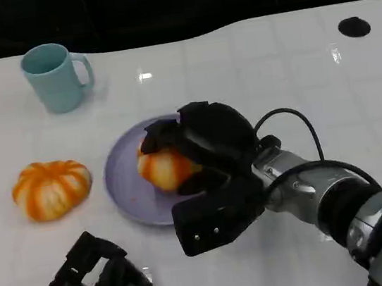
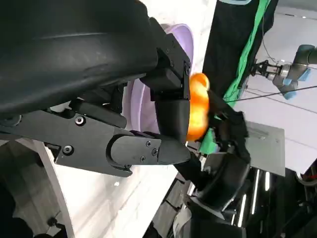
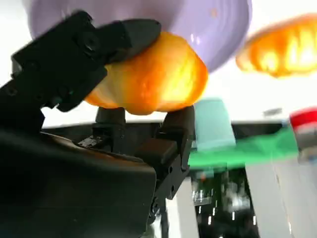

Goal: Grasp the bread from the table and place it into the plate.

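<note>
Nearest, at lower left edge of head view: left hand, low over the table, fingers curled in, holding nothing. Further right, right hand reaching in from lower right on a silver forearm, fingers clamped around one bread over the plate. Cannot tell if this bread already touches the plate surface; in the right wrist view sits between the black fingers with the lilac plate just behind. Second bread lying left of the plate, near its rim but apart. Cup far back left, well apart from the plate. Black round mark near the far right edge. Wide bare table behind the plate and to the right of it; less room toward the near edge, between both hands.
</note>
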You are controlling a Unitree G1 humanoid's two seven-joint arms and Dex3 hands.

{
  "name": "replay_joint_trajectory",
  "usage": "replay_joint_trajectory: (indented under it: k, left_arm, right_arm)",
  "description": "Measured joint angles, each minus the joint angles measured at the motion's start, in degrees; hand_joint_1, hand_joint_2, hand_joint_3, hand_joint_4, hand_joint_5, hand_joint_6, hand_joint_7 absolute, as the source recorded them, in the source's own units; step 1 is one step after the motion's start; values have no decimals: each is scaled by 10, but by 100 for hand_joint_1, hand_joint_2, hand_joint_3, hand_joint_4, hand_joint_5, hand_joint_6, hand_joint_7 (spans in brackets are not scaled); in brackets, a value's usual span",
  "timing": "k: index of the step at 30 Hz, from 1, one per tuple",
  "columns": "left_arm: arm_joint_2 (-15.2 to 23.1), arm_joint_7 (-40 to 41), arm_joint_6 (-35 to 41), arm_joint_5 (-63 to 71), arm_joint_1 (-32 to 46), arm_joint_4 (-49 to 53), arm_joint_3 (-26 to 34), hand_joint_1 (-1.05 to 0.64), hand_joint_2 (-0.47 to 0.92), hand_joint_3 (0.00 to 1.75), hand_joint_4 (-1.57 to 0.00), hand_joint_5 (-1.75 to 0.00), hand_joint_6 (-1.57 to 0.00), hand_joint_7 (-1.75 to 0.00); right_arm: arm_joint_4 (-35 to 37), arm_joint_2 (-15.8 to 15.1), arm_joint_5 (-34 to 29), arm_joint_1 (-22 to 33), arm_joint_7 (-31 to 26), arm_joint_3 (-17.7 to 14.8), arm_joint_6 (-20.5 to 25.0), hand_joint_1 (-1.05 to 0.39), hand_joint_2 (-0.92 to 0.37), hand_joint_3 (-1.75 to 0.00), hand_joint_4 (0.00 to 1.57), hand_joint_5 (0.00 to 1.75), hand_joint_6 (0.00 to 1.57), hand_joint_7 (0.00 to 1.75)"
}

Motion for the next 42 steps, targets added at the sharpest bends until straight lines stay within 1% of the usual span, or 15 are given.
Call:
replay_joint_trajectory:
  k: [2, 3, 5, 8, 10, 12, 15, 19, 22, 26, 29, 32, 35, 38, 42]
  left_arm:
    - [0, 0, 0, 0, 0, 0, 0, -52, 92, 26, -62, -175, -51, -151]
    - [0, 0, 0, 0, 0, 0, 0, -53, 92, 26, -62, -175, -51, -151]
    - [0, 0, 0, 0, 0, 0, 0, -53, 92, 26, -62, -175, -51, -151]
    - [0, 0, 0, 0, -1, 1, 0, -53, 92, 26, -63, -175, -52, -151]
    - [0, 0, 0, 0, -1, 1, 0, -53, 92, 26, -63, -175, -52, -151]
    - [0, 0, 0, 0, -1, 1, 0, -54, 92, 26, -63, -175, -52, -151]
    - [0, 0, 0, 0, -2, 1, 0, -53, 92, 26, -63, -175, -52, -151]
    - [0, 0, 0, 0, -5, 4, 1, -53, 92, 26, -62, -175, -51, -151]
    - [0, 0, 0, 0, -8, 8, 1, -53, 92, 26, -62, -175, -51, -151]
    - [0, 0, 0, 0, -10, 8, 1, -53, 92, 26, -62, -175, -51, -151]
    - [0, 0, 0, 0, -11, 10, 1, -53, 92, 26, -61, -175, -50, -152]
    - [0, 0, 0, 0, -13, 11, 1, -53, 92, 26, -61, -175, -50, -152]
    - [0, 0, -1, 1, -14, 12, 1, -52, 92, 25, -61, -175, -50, -151]
    - [-1, 0, -1, 0, -15, 13, 1, -52, 92, 25, -61, -175, -51, -150]
    - [-1, 0, -1, 0, -15, 13, 1, -52, 92, 25, -61, -175, -51, -150]
  right_arm:
    - [0, 0, 0, -1, 16, 0, 5, -62, -92, -34, 34, 19, 40, 1]
    - [0, 0, 0, -2, 27, 1, 8, -66, -92, -37, 26, 15, 32, 0]
    - [0, -1, 0, -2, 40, 3, 11, -71, -92, -41, 16, 10, 23, 0]
    - [-3, -1, 0, -2, 46, 4, 16, -75, -92, -44, 7, 5, 16, 0]
    - [-5, 0, 1, -2, 52, 4, 18, -76, -92, -44, 5, 4, 15, 0]
    - [-6, 0, 1, -2, 55, 4, 19, -81, -92, -46, 2, 2, 10, 0]
    - [-10, 0, 11, -2, 78, -1, 20, -90, -92, -48, 0, 0, 5, 0]
    - [-15, -2, 27, -1, 111, -5, 11, -95, -92, -47, 0, 0, 5, 0]
    - [-31, -11, 43, 4, 132, -20, -6, -97, -92, -48, 0, 0, 5, 0]
    - [-48, -28, 58, 12, 149, -31, -24, -94, -92, -48, 2, 1, 6, 1]
    - [-70, -44, 84, 30, 166, -50, -54, -92, -92, -47, 4, 2, 7, 1]
    - [-99, -62, 120, 56, 197, -75, -83, -91, -92, -47, 5, 3, 7, 1]
    - [-119, -77, 141, 77, 219, -92, -96, -88, -92, -47, 9, 5, 10, 3]
    - [-150, -93, 170, 106, 242, -113, -122, -87, -92, -46, 10, 5, 11, 3]
    - [-165, -100, 180, 120, 257, -118, -124, -87, -92, -46, 10, 6, 11, 3]
